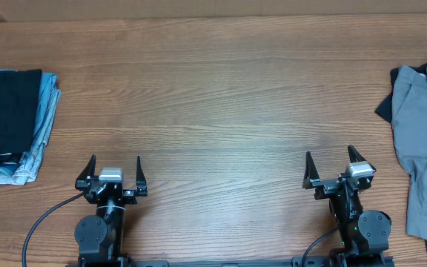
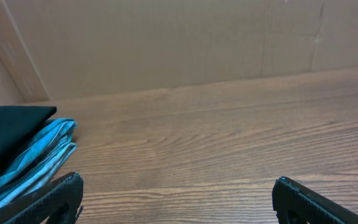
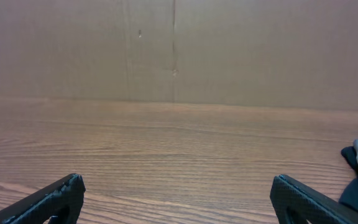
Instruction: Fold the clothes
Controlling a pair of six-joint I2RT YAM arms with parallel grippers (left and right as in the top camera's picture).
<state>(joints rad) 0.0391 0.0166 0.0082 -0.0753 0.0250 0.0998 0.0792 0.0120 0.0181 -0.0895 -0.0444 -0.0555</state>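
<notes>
OK, L claw (image 1: 116,158) and R claw (image 1: 329,152) wide open, empty; shorts (image 1: 421,141) lie right of your R claw, lengthwise near-to-far; R's nearer.

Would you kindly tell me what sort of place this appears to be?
Probably a robotics lab bench set up for laundry folding: the left end effector and right end effector stand open over a wooden table, with folded clothes stacked at its left edge and a rumpled grey garment at its right.
</notes>
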